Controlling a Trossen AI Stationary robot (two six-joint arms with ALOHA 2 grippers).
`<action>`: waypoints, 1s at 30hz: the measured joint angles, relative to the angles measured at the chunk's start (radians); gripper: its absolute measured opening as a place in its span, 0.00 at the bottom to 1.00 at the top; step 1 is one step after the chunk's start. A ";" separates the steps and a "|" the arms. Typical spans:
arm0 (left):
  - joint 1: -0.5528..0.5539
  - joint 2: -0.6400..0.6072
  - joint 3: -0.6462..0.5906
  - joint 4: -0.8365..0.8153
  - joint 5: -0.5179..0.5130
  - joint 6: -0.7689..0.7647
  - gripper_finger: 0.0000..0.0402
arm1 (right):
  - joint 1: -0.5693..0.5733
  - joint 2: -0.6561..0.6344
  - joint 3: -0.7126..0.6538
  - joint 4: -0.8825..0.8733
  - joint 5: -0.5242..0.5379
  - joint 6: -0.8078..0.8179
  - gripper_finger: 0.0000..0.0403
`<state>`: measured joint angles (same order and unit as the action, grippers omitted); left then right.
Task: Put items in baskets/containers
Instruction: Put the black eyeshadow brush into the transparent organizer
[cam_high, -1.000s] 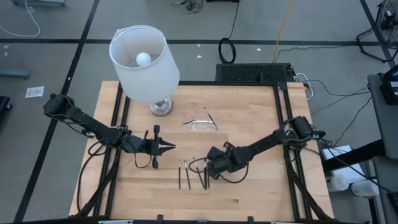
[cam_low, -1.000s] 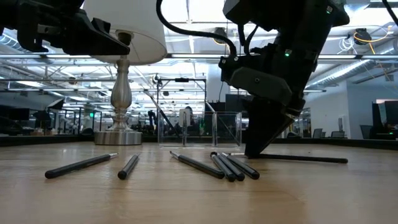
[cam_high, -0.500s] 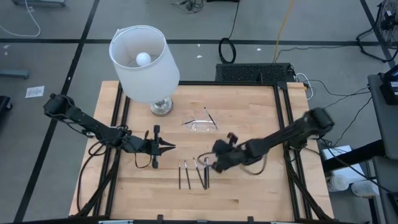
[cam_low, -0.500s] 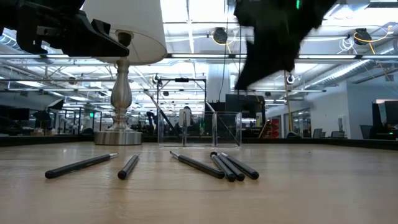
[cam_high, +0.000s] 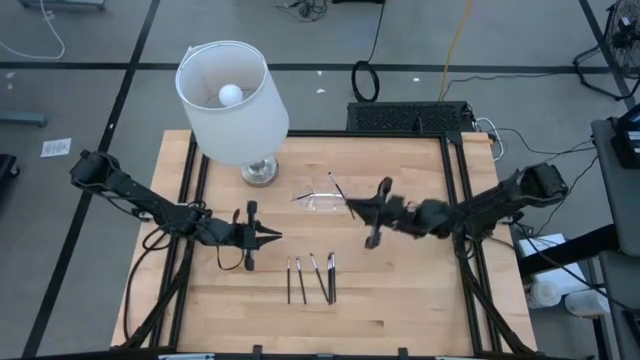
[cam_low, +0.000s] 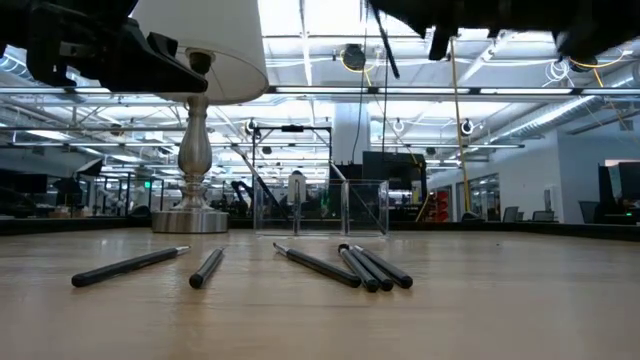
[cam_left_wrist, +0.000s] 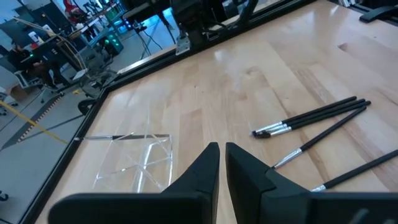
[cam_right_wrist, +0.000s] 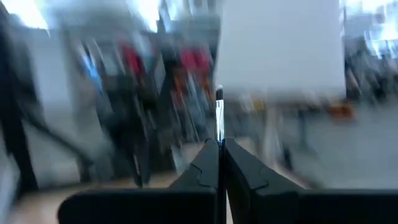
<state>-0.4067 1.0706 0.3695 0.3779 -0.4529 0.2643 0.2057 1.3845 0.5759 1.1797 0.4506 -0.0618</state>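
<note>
Mid-carry here: my right jaws (cam_right_wrist: 218, 149) are clenched on one brush (cam_right_wrist: 219, 118), up off the desk (cam_high: 400, 300), just beside the clear tray (cam_high: 322, 203). Next I'd guess it's swing over the tray, drop low, let go so it lands inside. The brush is thin and dark with a pale metallic end poking past my fingertips. Six more brushes (cam_high: 311, 278) lie in a row near the front. Left jaws (cam_left_wrist: 221, 162) are pressed together, empty, hanging near them.
</note>
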 joint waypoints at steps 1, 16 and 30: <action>0.003 0.000 0.000 0.000 0.000 0.003 0.09 | -0.029 0.016 -0.029 0.087 -0.034 0.001 0.00; 0.048 0.000 0.000 0.005 0.008 0.010 0.09 | -0.215 0.487 0.262 0.265 -0.106 -0.024 0.00; 0.047 0.000 0.000 -0.010 0.009 -0.008 0.09 | -0.208 0.692 0.355 0.255 0.156 0.022 0.00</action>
<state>-0.3595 1.0706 0.3695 0.3678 -0.4442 0.2558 -0.0021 2.0764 0.9306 1.4349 0.6065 -0.0400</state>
